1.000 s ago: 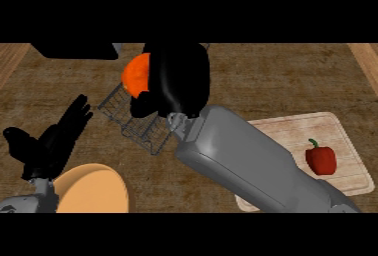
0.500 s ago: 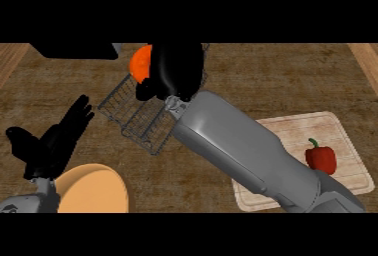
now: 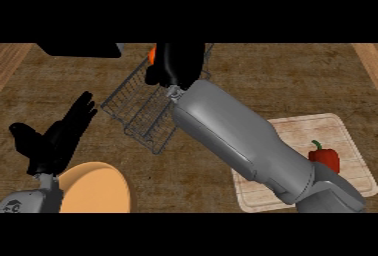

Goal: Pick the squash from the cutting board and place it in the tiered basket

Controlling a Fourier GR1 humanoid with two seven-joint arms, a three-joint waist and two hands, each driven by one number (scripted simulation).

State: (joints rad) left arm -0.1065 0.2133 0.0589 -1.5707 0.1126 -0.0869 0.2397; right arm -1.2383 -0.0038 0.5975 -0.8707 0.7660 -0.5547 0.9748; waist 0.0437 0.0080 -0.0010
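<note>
— Curling round the orange squash (image 3: pixel 152 54), is that the right hand (image 3: pixel 173 62)?

— Yes, its black fingers wrap it above the far end of the grey wire tiered basket (image 3: pixel 140 112).

— And the left hand (image 3: pixel 55 137)?

— Open, fingers straight, left of the basket, holding nothing.

— Anything else?

— A pale wooden cutting board (image 3: pixel 295 145) right of the basket carries a red bell pepper (image 3: pixel 324 159); an orange round plate (image 3: pixel 92 190) lies on the brown wooden desk (image 3: pixel 280 80).

- Single head view only; no second view to share coverage.
- Looks steeply down on the brown wood-grain counter top (image 3: pixel 295 80).
- Forearms enter from the lower edge.
- Close range: the grey wire tiered basket (image 3: pixel 140 110) sits centre-left, the pale wooden cutting board (image 3: pixel 295 131) lower right.
</note>
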